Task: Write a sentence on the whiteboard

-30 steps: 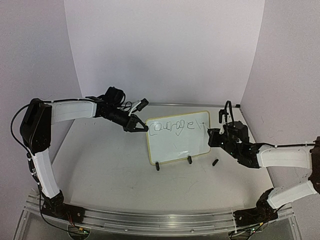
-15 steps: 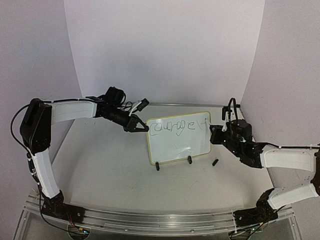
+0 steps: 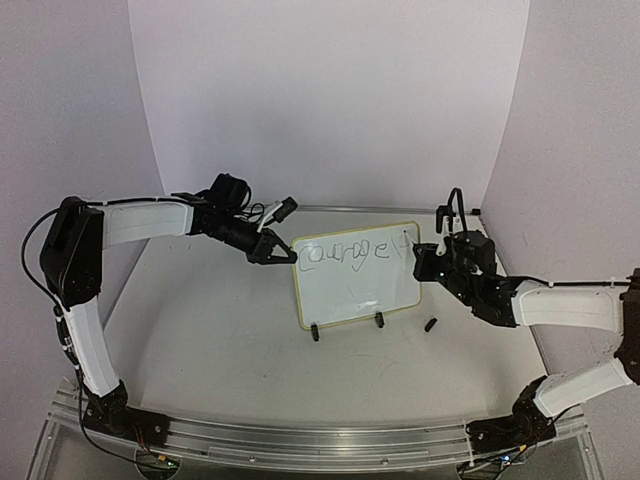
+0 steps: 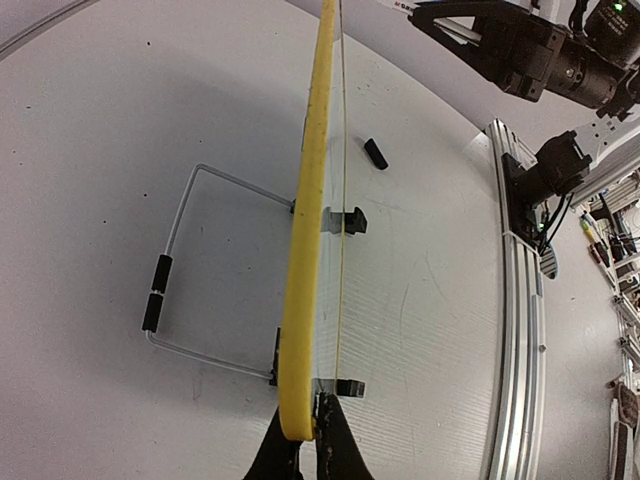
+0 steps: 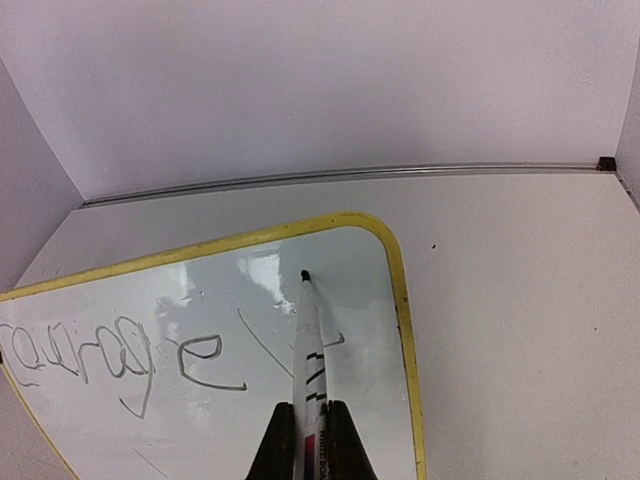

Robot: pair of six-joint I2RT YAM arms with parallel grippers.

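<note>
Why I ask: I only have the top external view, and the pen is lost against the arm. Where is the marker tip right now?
Observer: The right wrist view shows the marker, clamped in the right end effector, with its black tip near the whiteboard's upper right corner, just right of the sentence; contact I cannot confirm.
Operator: Is the left end effector really gripping the board?
Observer: Yes; the left wrist view shows it shut on the yellow rim.
Operator: What props it up behind?
Observer: A bent wire stand with two black sleeves.
</note>
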